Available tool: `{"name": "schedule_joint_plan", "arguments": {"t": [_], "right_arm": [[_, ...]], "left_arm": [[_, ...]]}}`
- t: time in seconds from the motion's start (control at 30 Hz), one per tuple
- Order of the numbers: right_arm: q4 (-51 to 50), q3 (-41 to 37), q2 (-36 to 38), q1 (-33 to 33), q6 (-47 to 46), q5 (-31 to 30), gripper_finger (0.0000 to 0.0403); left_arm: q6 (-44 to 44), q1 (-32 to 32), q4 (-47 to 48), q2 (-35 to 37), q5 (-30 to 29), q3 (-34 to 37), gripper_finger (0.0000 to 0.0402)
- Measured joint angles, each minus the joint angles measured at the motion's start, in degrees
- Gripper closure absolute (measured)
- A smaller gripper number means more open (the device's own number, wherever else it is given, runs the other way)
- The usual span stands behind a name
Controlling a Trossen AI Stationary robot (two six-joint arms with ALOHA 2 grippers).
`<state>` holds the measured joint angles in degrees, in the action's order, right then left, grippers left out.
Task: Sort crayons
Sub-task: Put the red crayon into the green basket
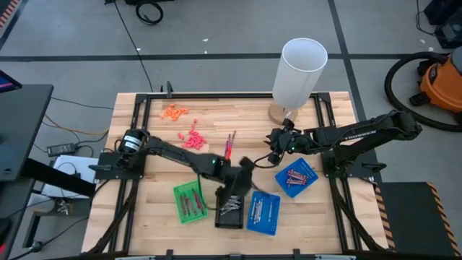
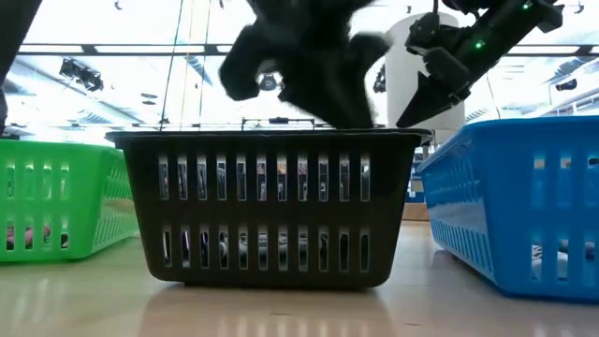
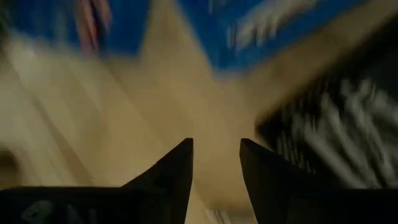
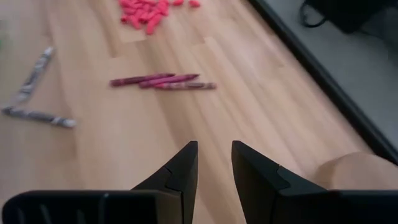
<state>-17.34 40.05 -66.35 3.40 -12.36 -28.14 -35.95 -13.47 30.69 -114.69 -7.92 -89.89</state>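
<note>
Left gripper (image 1: 242, 170) is hanging right over the black tray (image 1: 229, 207), about at its back rim, fingers (image 3: 177, 168) a small gap apart with nothing between them as far as the wrist view shows, though that view is pretty smeared. Right gripper (image 1: 276, 148) sits near the middle of the table (image 1: 144, 209), off toward the white cylinder (image 1: 297, 72), its jaws slightly parted and holding nothing; in its wrist view the fingers (image 4: 183, 168) hover over bare wood. Crayons are spread around: three maroon crayons (image 4: 163, 81) lie loose on the table side by side, touching, with two grey crayons (image 4: 31, 93) lying apart from them. There are grey ones in the black tray, dark red ones in the green tray (image 1: 189, 202), and more reddish ones in the far blue tray (image 1: 296, 177). The near blue tray (image 1: 263, 212) sits just beside the black one. Pink bits (image 1: 193, 139) and orange bits (image 1: 174, 111) are piled at the back left.
</note>
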Motion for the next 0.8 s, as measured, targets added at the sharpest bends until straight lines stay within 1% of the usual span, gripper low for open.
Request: {"name": "schedule_joint_plan", "arguments": {"t": [0.1, 0.17, 0.33, 0.47, 0.53, 0.67, 0.8], "right_arm": [[0.51, 0.00, 0.00, 0.00, 0.00, 2.83, 0.0296], [0.50, 0.00, 0.00, 0.00, -0.17, 3.96, 0.0296], [0.48, 0.00, 0.00, 0.00, -1.63, 3.89, 0.0296], [0.51, 0.00, 0.00, 0.00, -3.91, 3.80, 0.0296], [0.57, 0.00, 0.00, 0.00, -5.09, 3.77, 0.0296], [1.05, 0.00, -0.10, 0.23, -6.08, 3.50, 0.0296], [2.29, 0.02, -0.11, 0.90, -6.03, 1.48, 0.0296]], "left_arm": [[7.02, 2.87, 4.81, -0.02, -0.02, 0.16, 0.0260], [10.61, 4.55, 4.21, -0.02, -0.02, 0.66, 0.0260], [17.66, 7.95, 2.91, 0.00, -0.09, 2.22, 0.0260], [20.56, 9.61, 1.04, 0.37, -0.81, 6.82, 0.0260], [21.77, 10.35, -1.84, 1.30, -2.17, 9.98, 0.0260], [25.16, 12.12, -6.54, 4.13, -4.00, 16.52, 0.0260], [30.26, 14.03, -10.13, 8.55, -4.36, 21.41, 0.0260]]}}
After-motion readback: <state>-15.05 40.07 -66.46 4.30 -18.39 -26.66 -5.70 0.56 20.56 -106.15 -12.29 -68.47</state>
